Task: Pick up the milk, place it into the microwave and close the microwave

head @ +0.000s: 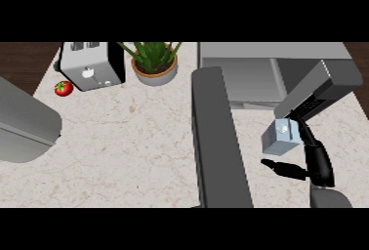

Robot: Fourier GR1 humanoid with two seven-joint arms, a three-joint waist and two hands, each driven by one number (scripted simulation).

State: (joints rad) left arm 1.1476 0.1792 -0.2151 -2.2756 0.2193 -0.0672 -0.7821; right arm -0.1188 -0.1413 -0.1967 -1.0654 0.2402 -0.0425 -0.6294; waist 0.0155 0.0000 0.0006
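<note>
The milk point(281, 137), a small grey-blue carton with a round cap, stands slightly tilted on the counter just in front of the microwave point(274, 51). The microwave's door point(220, 146) is swung wide open and juts toward me as a long dark slab left of the carton. The cavity point(249, 83) looks bare. My right hand point(317, 163) is beside the milk, with curved fingers point(308, 139) along its right side. The thumb point(282, 168) is spread out below the carton, a little apart from it. At the left edge only a grey forearm point(25, 122) shows.
A silver toaster point(90, 66), a potted green plant point(153, 63) and a red tomato point(63, 88) sit at the back left. Marble counter point(130, 146) stretches left of the door. The microwave's keypad panel point(311, 105) is right above the milk.
</note>
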